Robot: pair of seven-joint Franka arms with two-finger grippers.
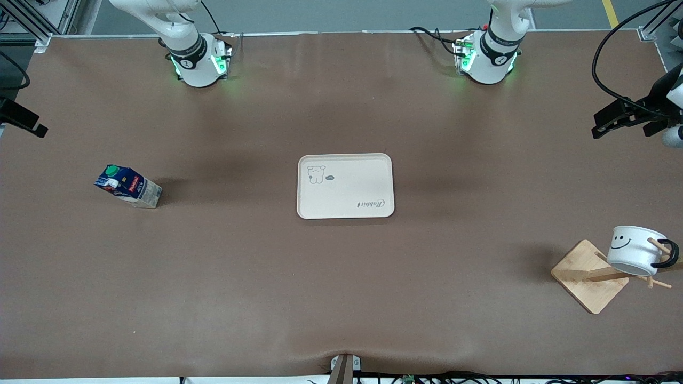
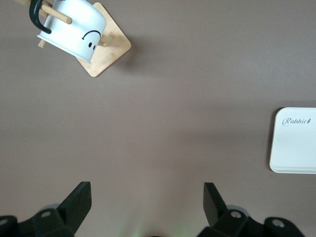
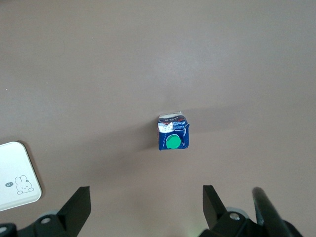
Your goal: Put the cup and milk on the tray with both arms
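The cream tray [image 1: 346,185] lies flat at the table's middle, with nothing on it. The white smiley cup [image 1: 635,250] hangs tilted on a peg of a wooden stand at the left arm's end, nearer to the front camera than the tray. The dark-blue milk [image 1: 128,185] stands on the table at the right arm's end. My left gripper [image 2: 147,190] is open and empty, high over bare table between the cup [image 2: 74,27] and the tray [image 2: 296,143]. My right gripper [image 3: 146,192] is open and empty, high over bare table near the milk [image 3: 173,133] and a tray corner [image 3: 15,182].
The square wooden stand base [image 1: 587,274] sits under the cup, also seen in the left wrist view [image 2: 106,54]. My black grippers stick in at the table's ends [image 1: 629,114] [image 1: 21,120]. Both arm bases [image 1: 200,61] [image 1: 488,56] stand at the table's edge farthest from the front camera.
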